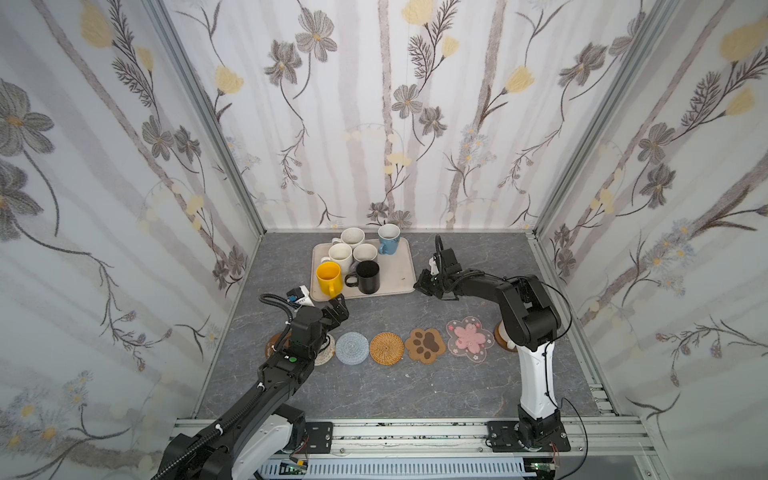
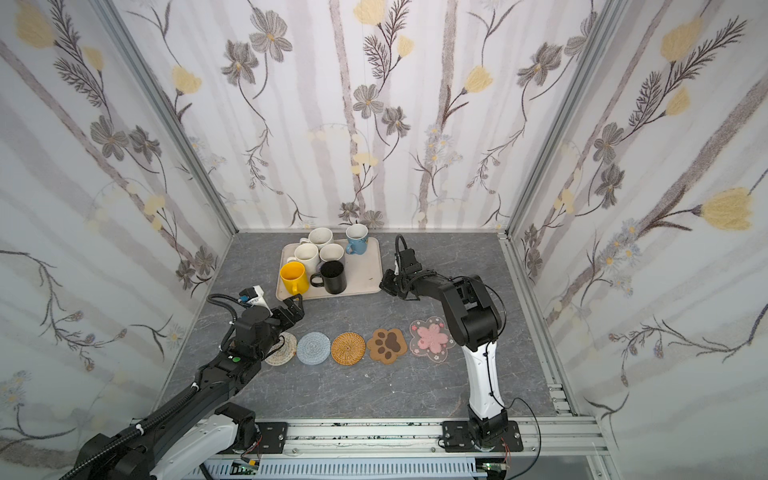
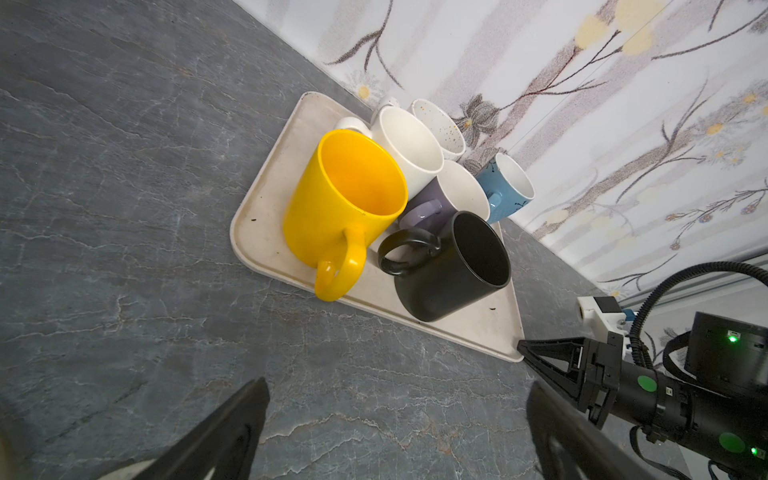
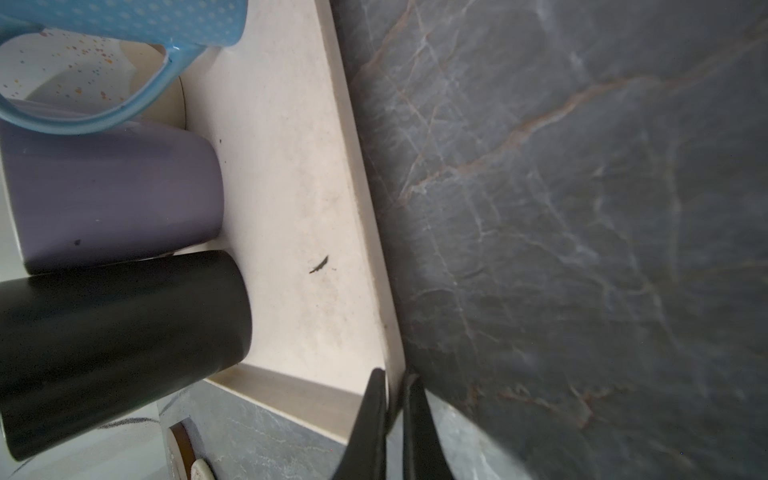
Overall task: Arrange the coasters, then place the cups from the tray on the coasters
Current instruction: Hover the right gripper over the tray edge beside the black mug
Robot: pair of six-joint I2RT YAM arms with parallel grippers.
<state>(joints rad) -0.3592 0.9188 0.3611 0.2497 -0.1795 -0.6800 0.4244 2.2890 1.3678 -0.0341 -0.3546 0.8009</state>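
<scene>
1. The left gripper (image 1: 337, 302), jaws wide apart, sits just in front of the yellow cup (image 1: 328, 277) (handle facing it) on the tray (image 1: 395, 274).
2. The right gripper (image 1: 419, 286), closed, pinches the tray's near-right rim and is farther from that cup.

A grey, veined tabletop (image 1: 374, 395) sits between 3 floral-papered walls (image 1: 415, 124): left, right and far. An aluminium rail (image 1: 415, 430) runs along its near edge, a slotted duct (image 1: 395, 469) nearer still.
</scene>
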